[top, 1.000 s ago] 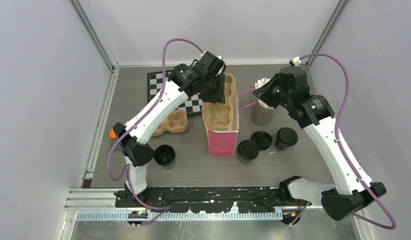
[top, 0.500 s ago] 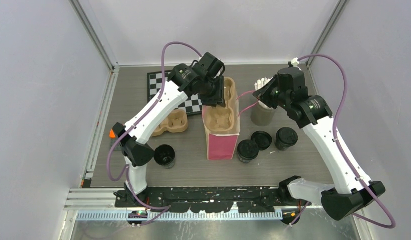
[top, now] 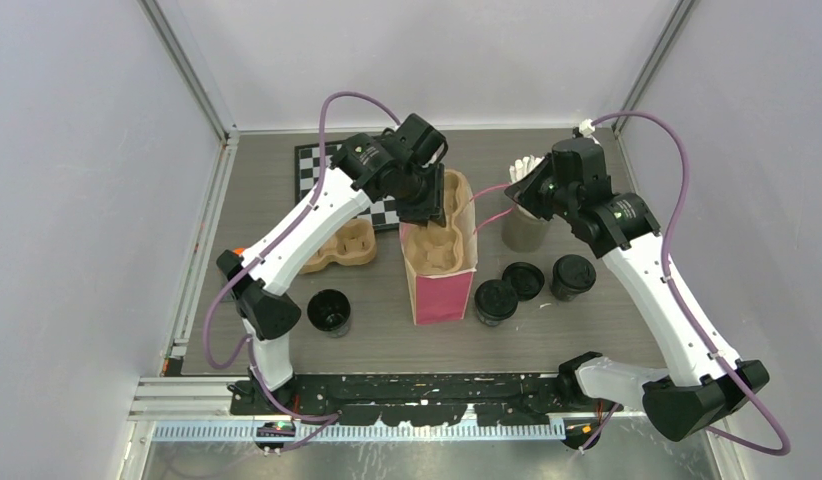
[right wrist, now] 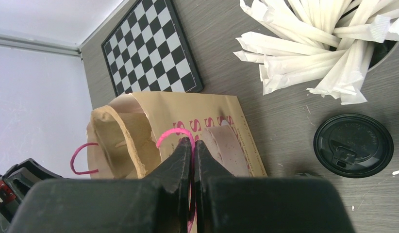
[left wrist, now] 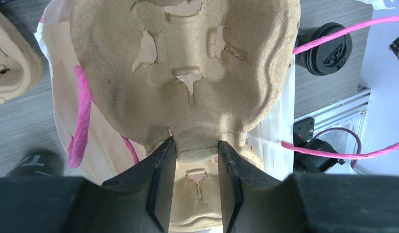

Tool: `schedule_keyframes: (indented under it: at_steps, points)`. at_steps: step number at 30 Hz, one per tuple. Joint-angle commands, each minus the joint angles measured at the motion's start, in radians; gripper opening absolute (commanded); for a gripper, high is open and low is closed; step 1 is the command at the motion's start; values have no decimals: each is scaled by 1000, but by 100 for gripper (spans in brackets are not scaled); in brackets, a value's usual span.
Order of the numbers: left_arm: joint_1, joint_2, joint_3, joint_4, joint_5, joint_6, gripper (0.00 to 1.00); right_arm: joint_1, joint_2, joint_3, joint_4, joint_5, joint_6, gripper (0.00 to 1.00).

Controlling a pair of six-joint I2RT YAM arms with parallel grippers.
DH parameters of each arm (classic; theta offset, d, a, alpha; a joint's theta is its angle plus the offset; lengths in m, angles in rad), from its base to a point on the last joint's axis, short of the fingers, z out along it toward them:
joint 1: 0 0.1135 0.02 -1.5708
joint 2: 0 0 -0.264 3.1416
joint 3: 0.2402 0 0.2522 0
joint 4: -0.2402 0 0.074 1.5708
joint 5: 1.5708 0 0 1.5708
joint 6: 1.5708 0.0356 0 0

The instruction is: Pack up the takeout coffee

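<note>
- Left gripper (left wrist: 193, 154) is clamped narrow on the raised middle part of the pulp tray (left wrist: 188, 73), between its pockets, with one finger on each side of it.
- Pulp tray stands tilted in the open mouth of the paper bag (top: 439, 290), partly inside it, with its pockets facing the left wrist camera.
- Right gripper (right wrist: 192, 145) is pinched fully together on the pink handle (right wrist: 169, 133) of the bag. In the top view, pink strands run from the bag's right side to this gripper.
- Bag stands upright mid-table with its pink face toward the arm bases.
- Open black cup (top: 330, 312) stands on the table (top: 257, 200) left of the bag, near the left arm's lower link and apart from the bag.
- Lidded black cup (top: 572, 277) stands right of the bag.
- Second lidded cup (top: 496, 300) is just beside the bag's right side. It looks capped, but that is hard to confirm.
- Loose black lid (top: 524, 279) lies between those two cups. All the coffee pieces are outside the bag.
- Spare pulp tray (top: 342, 245) lies left of the bag, under the left arm.
- Grey cup of white sticks (top: 524, 230) is behind the lids, under the right wrist.
- Chessboard (top: 322, 165) lies at the back left.
</note>
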Motion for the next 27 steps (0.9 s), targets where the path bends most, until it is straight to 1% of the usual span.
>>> schedule_keyframes:
  at_steps: [1, 15, 27]
  points:
    - [-3, -20, -19, -15, -52, -33, 27, 3, -14, -23, 66, -21, -4, 0]
    - [-4, 2, -136, 57, -65, -97, 26, 5, -24, -55, 106, -61, -10, 1]
    - [-5, 21, -153, 42, -98, -100, 26, 8, -29, -58, 123, -82, -37, 2]
